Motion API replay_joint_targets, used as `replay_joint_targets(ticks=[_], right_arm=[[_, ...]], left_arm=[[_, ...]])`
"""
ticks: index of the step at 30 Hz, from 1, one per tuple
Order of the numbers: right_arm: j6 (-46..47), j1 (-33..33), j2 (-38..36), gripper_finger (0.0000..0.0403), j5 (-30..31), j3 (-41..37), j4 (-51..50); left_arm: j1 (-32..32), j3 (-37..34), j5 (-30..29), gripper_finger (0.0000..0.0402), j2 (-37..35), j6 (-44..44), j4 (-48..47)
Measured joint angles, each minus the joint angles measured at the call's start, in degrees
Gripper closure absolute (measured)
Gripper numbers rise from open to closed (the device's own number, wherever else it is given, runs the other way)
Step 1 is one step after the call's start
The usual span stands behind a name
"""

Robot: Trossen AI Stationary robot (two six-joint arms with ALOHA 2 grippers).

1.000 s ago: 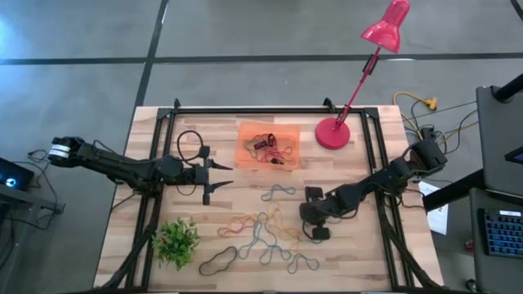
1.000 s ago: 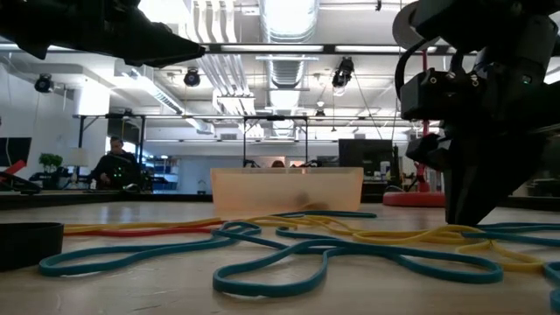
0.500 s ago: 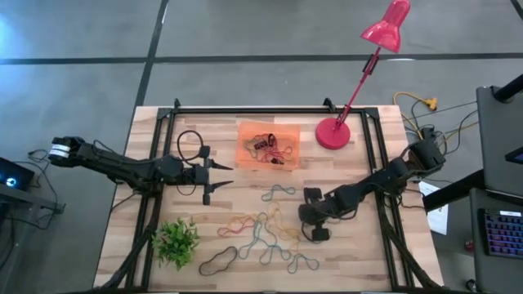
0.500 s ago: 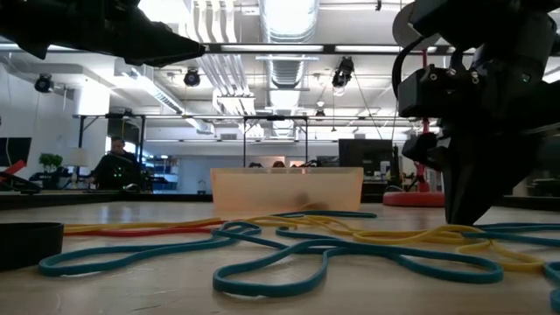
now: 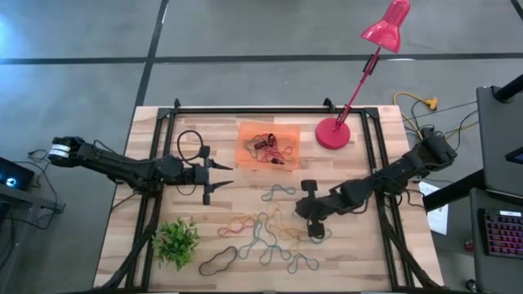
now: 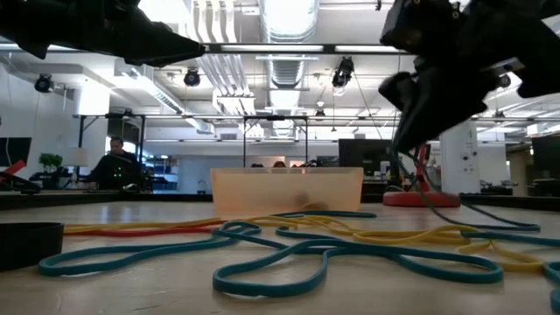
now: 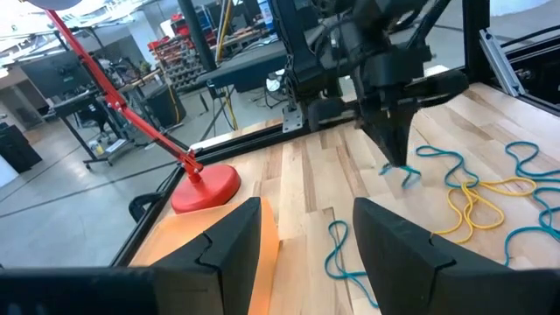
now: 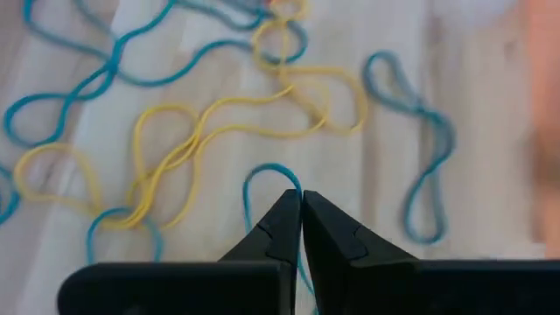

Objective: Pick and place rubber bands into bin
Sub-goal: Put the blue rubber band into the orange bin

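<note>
bin [image 8: 544,105] blurred, cut off at edge — blue rubber band [image 8: 262,188] partly behind fingertips

No readable text, label or number anywhere

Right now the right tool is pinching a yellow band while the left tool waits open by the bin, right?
Not yellow. The right tool is shut on a blue band; the right wrist view shows the blue loop running into its tips, and the left wrist view shows it dangling. The left tool does wait open by the bin.
</note>
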Motion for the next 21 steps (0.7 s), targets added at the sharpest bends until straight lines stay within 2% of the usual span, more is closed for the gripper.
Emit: replay_joint_targets(ticks=[10, 21], right_arm=[[-6.82, 0.00, -0.72, 0.0395, 13.14, 3.01, 0.51], [-16.03, -0.01, -0.74, 0.0395, 22.77, 7.67, 0.60]], left_arm=[[-0.01, 0.07, 0.00, 0.0234, -0.02, -0.02, 0.13], [0.00, 0.00, 0.00, 0.0234, -0.02, -0.02, 0.26]])
